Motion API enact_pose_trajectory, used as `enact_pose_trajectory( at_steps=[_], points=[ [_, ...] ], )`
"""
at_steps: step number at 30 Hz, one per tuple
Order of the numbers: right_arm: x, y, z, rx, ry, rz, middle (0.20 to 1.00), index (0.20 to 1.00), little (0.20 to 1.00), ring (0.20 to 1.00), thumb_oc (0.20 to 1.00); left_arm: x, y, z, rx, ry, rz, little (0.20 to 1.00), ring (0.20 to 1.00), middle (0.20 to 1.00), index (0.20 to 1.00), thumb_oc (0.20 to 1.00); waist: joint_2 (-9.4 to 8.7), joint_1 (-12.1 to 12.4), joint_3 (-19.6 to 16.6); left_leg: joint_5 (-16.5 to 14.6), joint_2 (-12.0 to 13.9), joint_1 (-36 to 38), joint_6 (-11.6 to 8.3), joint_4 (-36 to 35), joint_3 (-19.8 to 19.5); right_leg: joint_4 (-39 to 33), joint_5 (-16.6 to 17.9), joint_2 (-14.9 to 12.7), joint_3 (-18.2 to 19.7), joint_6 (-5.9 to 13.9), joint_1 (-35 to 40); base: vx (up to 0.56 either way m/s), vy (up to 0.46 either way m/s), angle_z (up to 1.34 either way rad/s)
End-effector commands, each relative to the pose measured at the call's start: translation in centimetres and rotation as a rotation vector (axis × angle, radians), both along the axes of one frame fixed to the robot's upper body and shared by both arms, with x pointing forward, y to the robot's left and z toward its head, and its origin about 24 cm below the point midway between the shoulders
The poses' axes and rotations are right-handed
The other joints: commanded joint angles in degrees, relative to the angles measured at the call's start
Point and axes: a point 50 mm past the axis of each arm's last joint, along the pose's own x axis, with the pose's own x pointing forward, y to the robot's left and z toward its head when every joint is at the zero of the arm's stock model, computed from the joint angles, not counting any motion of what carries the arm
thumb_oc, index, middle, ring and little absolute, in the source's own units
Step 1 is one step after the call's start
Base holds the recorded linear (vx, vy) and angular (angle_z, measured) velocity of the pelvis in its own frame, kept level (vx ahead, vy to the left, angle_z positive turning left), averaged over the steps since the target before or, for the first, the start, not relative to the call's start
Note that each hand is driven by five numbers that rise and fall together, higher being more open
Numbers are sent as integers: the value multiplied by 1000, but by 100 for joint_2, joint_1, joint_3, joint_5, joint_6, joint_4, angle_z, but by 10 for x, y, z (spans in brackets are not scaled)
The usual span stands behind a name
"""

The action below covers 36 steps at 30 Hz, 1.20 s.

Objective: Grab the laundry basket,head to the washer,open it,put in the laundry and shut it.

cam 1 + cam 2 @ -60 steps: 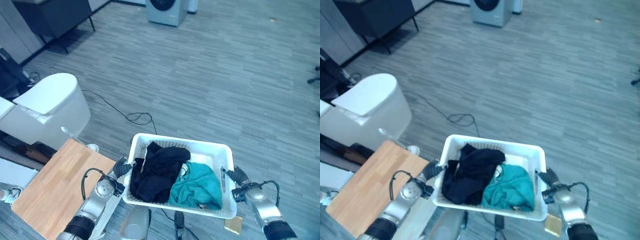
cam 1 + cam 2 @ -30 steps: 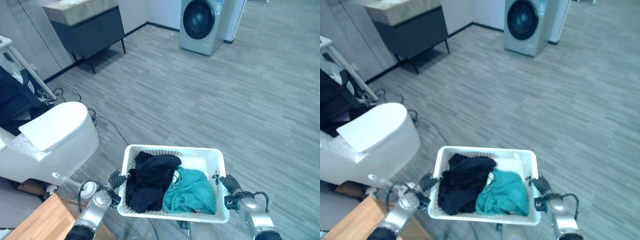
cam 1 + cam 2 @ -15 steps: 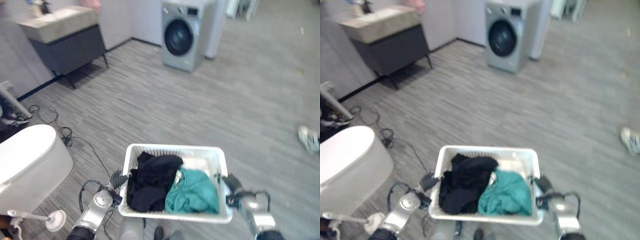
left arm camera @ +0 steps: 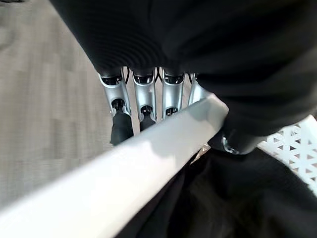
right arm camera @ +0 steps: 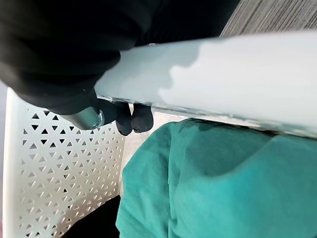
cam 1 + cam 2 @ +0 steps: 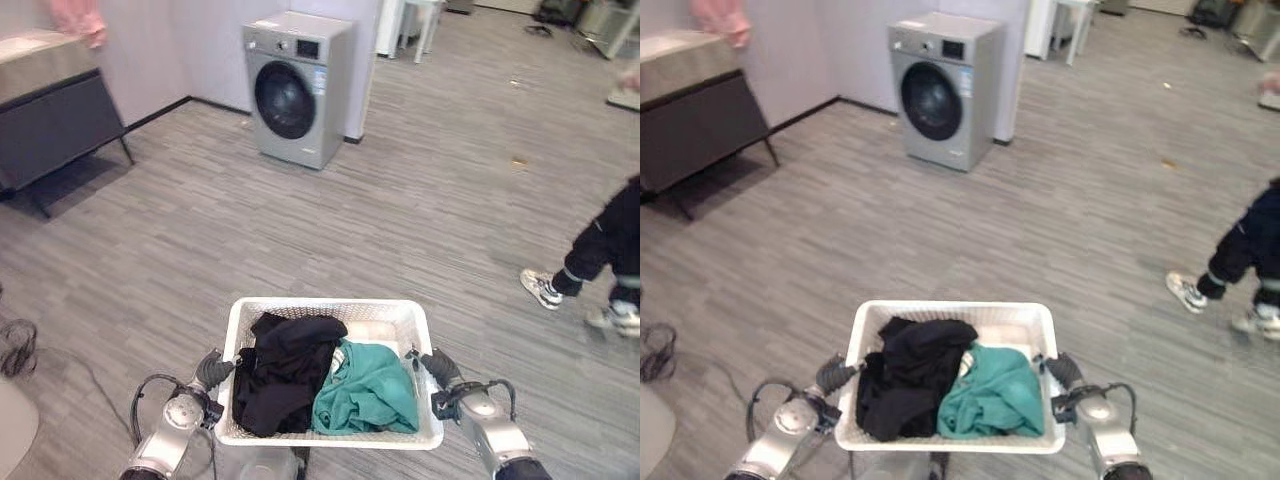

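Observation:
A white mesh laundry basket [image 6: 330, 306] hangs in front of me, held by both side rims. Black clothes [image 6: 281, 373] fill its left half and a teal garment [image 6: 366, 387] its right. My left hand [image 6: 211, 369] is shut on the left rim [image 4: 148, 168], its fingers [image 4: 143, 94] curled under the edge. Over at the right rim [image 5: 223, 74], my right hand [image 6: 441, 369] grips the same way, with the teal garment [image 5: 223, 188] just inside. The grey washer [image 6: 298, 88] stands ahead at the wall with its round door closed.
A person's legs and shoes [image 6: 598, 257] are on the floor at the right. A dark cabinet [image 6: 50, 120] stands at the left wall with pink cloth [image 6: 80, 18] above it. Grey plank floor [image 6: 400, 210] lies between me and the washer.
The view has turned and advanced: the washer is larger and nearer, the wooden table has left the picture and only the white toilet's edge still shows at the lower left, a person has come in at the right. Both hands still hold the basket.

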Motion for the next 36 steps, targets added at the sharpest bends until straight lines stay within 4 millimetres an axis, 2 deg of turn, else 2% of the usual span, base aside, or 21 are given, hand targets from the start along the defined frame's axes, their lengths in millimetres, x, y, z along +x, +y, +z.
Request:
enact_pose_trajectory(
  at_steps=[1, 2, 3, 4, 6, 8, 11, 14, 15, 17, 20, 22, 23, 24, 26, 27, 28, 29, 31, 32, 36],
  points=[
    [26, -45, 46, -111, -205, -80, 200, 200, 200, 200, 200, 16, 53, 41, 94, -175, 181, 200, 200, 200, 200, 200, 213, 164, -150, -331, 407, -59, -839, -98, -135, -442, 2281, -784, 370, 475, 72, 227, 118, 6],
    [26, -43, 45, -112, -205, -74, 200, 200, 200, 200, 200, 17, 53, 43, 99, -179, 179, 200, 200, 200, 200, 200, 361, 56, -70, -434, 468, 362, -732, -298, -217, 397, 2044, -800, 106, 429, -468, 480, 239, 0],
    [25, -44, 45, -116, -204, -72, 200, 200, 200, 200, 200, 20, 53, 46, 100, -188, 180, 200, 200, 200, 200, 200, 537, -161, 71, -518, 510, 802, -736, -464, -344, 421, 1544, -1006, -203, 141, -1178, 475, 236, -2],
    [26, -44, 46, -117, -204, -71, 200, 200, 200, 200, 200, 20, 53, 46, 100, -188, 180, 200, 200, 200, 200, 200, 548, -176, 65, -501, 522, 791, -743, -472, -359, 404, 1563, -997, -224, 131, -1183, 367, 121, 5],
    [23, -47, 46, -126, -201, -79, 200, 200, 200, 200, 200, 24, 51, 49, 100, -200, 171, 200, 200, 200, 200, 200, 613, -365, 182, -690, 517, 1051, -804, -405, -555, -364, 1151, -1102, -301, -125, -1522, 316, -34, 38],
    [22, -53, 48, -132, -203, -93, 200, 200, 200, 200, 200, 26, 49, 50, 97, -206, 162, 200, 200, 200, 200, 200, 629, -486, 199, -916, 561, 1225, -941, -364, -727, -1700, 1018, -1255, -260, -197, -1607, 377, -118, 39],
    [16, -63, 46, -140, -186, -129, 200, 200, 200, 200, 200, 30, 44, 48, 100, -203, 148, 200, 200, 200, 200, 200, 613, -630, 258, -1277, 583, 1536, -1093, -272, -1092, -3244, 1459, -1444, 240, -34, -1853, 421, -150, 99],
    [11, -66, 41, -141, -156, -133, 200, 200, 200, 200, 200, 35, 40, 47, 122, -200, 129, 200, 200, 200, 200, 200, 584, -749, 301, -1476, 634, 1836, -1141, -124, -1270, -3446, 1828, -1531, 464, 128, -2039, 366, -169, 76],
    [8, -68, 40, -136, -152, -141, 200, 200, 200, 200, 200, 38, 37, 48, 127, -203, 113, 200, 200, 200, 200, 200, 523, -743, 211, -1556, 621, 1889, -1164, -97, -1318, -3504, 1761, -1575, 489, 140, -1887, 501, -305, 72],
    [6, -69, 38, -136, -141, -142, 200, 200, 200, 200, 200, 37, 37, 46, 127, -196, 116, 200, 200, 200, 200, 200, 472, -759, 81, -1529, 743, 2068, -1279, 29, -1379, -3279, 1996, -1536, 386, 150, -1761, 419, -281, 69],
    [4, -74, 36, -141, -123, -156, 200, 200, 200, 200, 200, 34, 41, 44, 125, -180, 122, 200, 200, 200, 200, 200, 436, -773, -106, -840, 1208, 1859, -1511, 1016, -1314, -3273, 1829, -1349, 67, -46, -1389, 322, -312, 66],
    [3, -79, 40, -144, -134, -167, 200, 200, 200, 200, 200, 30, 43, 43, 111, -173, 131, 200, 200, 200, 200, 200, 351, -657, 2, -402, 1365, 1256, -1388, 2524, -1327, -3423, 1670, -1179, 21, -348, -975, 232, -373, 30],
    [5, -81, 42, -150, -142, -175, 200, 200, 200, 200, 200, 28, 42, 43, 106, -173, 133, 200, 200, 200, 200, 200, 365, -631, 66, -420, 1416, 859, -1320, 3100, -1352, -3537, 1613, -1078, -59, -460, -839, 112, -333, 22],
    [5, -82, 43, -153, -147, -185, 200, 200, 200, 200, 200, 29, 42, 44, 103, -179, 136, 200, 200, 200, 200, 200, 300, -577, 154, -350, 1539, 589, -1271, 3180, -1188, -3622, 1559, -1076, -128, -521, -713, 69, -252, 9],
    [4, -85, 42, -156, -143, -209, 200, 200, 200, 200, 200, 32, 38, 46, 87, -190, 128, 200, 200, 200, 200, 200, 201, -469, 301, -517, 1729, 146, -1246, 2743, -794, -3740, 1495, -1139, -257, -557, -535, 94, -153, 18],
    [6, -85, 42, -152, -146, -211, 200, 200, 200, 200, 200, 34, 36, 48, 75, -201, 125, 200, 200, 200, 200, 200, 192, -387, 330, -709, 1675, 69, -1348, 1783, -583, -3861, 1425, -1184, -336, -486, -412, 110, -41, 54],
    [6, -85, 42, -152, -146, -211, 200, 200, 200, 200, 200, 34, 36, 47, 74, -201, 125, 200, 200, 200, 200, 200, 176, -385, 332, -684, 1654, 117, -1344, 1710, -567, -3872, 1422, -1205, -332, -482, -397, 202, 51, 69],
    [6, -84, 41, -155, -145, -211, 200, 200, 200, 200, 200, 35, 34, 46, 63, -207, 130, 200, 200, 200, 200, 200, 227, -288, 365, -419, 1594, -21, -1540, 692, -546, -3906, 1324, -1207, -378, -465, -251, 112, 36, 55],
    [7, -82, 40, -155, -141, -202, 200, 200, 200, 200, 200, 34, 35, 45, 61, -202, 138, 200, 200, 200, 200, 200, 238, -250, 368, -311, 1497, -2, -1595, 407, -650, -3927, 1284, -1202, -360, -464, -202, 167, 74, 21],
    [8, -79, 38, -147, -140, -191, 200, 200, 200, 200, 200, 33, 35, 42, 66, -190, 139, 200, 200, 200, 200, 200, 285, -215, 308, -333, 1331, 115, -1616, 158, -935, -3933, 1189, -1143, -282, -477, -149, 255, 134, -10],
    [6, -78, 36, -148, -142, -203, 200, 200, 200, 200, 200, 33, 33, 39, 61, -177, 127, 200, 200, 200, 200, 200, 283, -223, 320, -65, 1372, 22, -1698, -16, -1007, -3966, 1047, -1215, -344, -469, -41, 141, 132, -16]
  ],
)
